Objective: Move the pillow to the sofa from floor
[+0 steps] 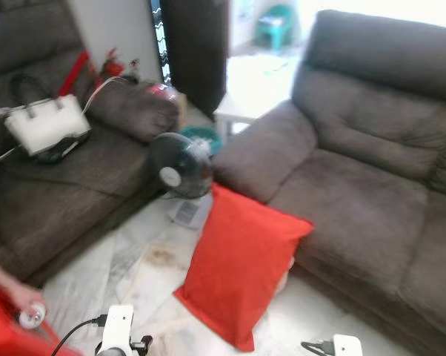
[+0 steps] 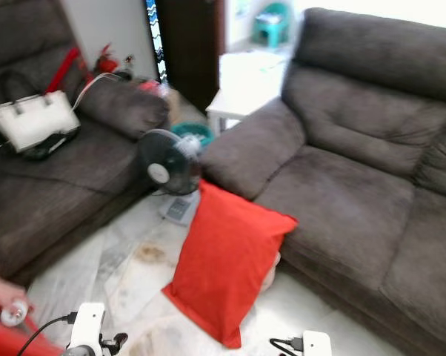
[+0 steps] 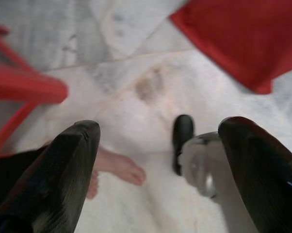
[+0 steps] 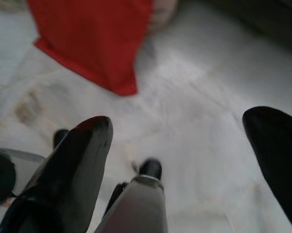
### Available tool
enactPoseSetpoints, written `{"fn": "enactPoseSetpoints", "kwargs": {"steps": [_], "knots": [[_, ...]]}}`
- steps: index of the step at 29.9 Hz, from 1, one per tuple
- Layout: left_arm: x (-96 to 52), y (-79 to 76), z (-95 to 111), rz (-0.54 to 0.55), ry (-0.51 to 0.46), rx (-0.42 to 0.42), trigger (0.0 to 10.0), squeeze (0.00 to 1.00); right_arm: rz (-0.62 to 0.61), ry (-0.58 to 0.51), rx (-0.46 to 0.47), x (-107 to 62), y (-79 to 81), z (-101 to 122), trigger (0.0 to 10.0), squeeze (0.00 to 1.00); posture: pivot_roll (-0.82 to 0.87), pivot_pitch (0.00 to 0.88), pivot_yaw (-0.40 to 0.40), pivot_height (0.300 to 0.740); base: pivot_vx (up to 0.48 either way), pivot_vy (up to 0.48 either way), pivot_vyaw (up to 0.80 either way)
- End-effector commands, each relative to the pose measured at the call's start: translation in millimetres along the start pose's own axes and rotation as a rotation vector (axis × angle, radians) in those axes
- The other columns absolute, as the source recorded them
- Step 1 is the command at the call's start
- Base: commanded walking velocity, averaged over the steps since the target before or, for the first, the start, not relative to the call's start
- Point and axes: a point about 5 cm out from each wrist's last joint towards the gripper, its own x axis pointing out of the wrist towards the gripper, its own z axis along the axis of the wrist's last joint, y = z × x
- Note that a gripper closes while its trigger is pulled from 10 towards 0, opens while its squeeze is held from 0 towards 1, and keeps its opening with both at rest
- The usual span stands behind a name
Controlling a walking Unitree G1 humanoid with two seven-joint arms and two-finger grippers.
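Note:
The red pillow stands tilted on the marble floor, leaning against the front of the grey sofa on the right. Both arms hang low, their wrists at the lower edge of the eye views. In the left wrist view my left gripper is open above bare floor, with a corner of the pillow ahead of it. My right gripper is open too, empty, over the floor short of the pillow's lower corner.
A small black fan stands on the floor beside the pillow. A second grey sofa at left carries a white handbag. A person's hand and bare foot are at my lower left, by a red object.

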Motion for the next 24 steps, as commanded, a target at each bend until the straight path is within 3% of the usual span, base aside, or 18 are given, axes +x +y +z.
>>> {"fn": "enactPoseSetpoints", "kwargs": {"steps": [1,24], "knots": [[0.5,-2.8,0.9,-0.013,0.002,0.006,10.0,0.0,-0.009,0.009,-0.01,-1.7,-5.0,-3.3,10.0,0.0,0.07,0.0,-0.021,0.74,0.0,0.0,0.8],[0.7,-3.4,1.9,-0.007,-0.002,0.001,10.0,0.0,-0.006,0.009,-0.012,-1.3,-5.9,-1.9,10.0,0.0,0.07,0.0,-0.026,0.74,0.0,0.0,0.8]]}}
